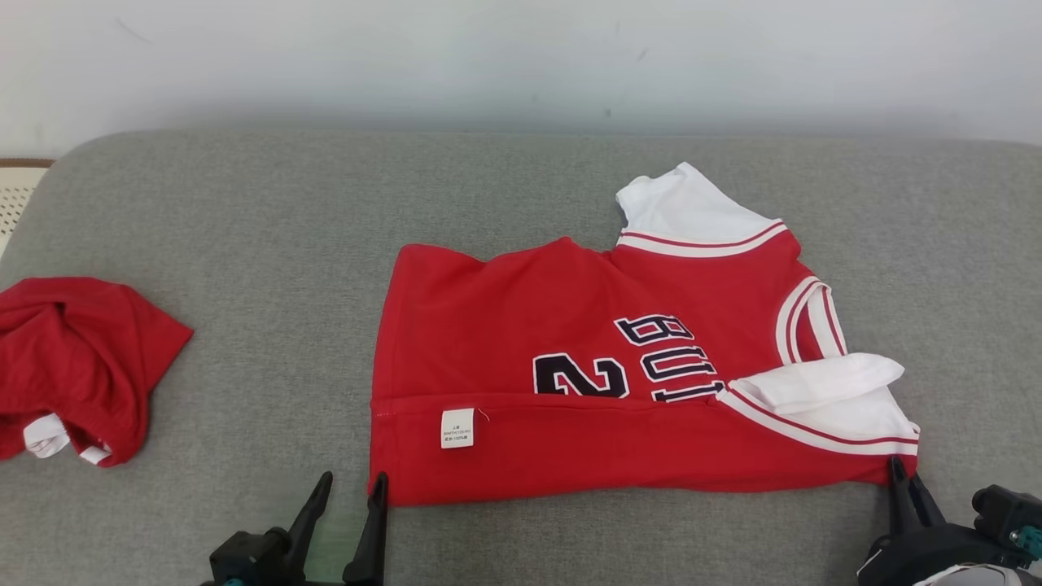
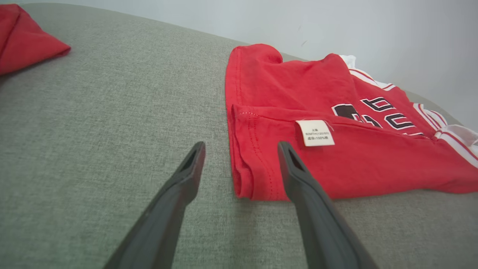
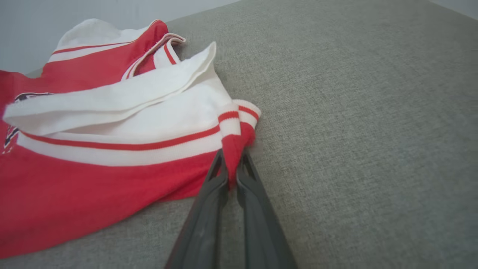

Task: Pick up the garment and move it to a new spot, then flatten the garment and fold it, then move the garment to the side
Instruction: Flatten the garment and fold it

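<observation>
Fold step in hand: left gripper (image 1: 352,480) gapes wide about the near-left hem corner of the red jersey (image 1: 586,342), which lies half-folded on the grey surface (image 1: 244,244), holding nothing; right gripper (image 3: 232,158) is pinched shut on its near-right corner; next, probably, left closes.

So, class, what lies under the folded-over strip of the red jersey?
The front of the jersey: its number and letters disappear beneath the strip. Their remaining parts are covered.
</observation>
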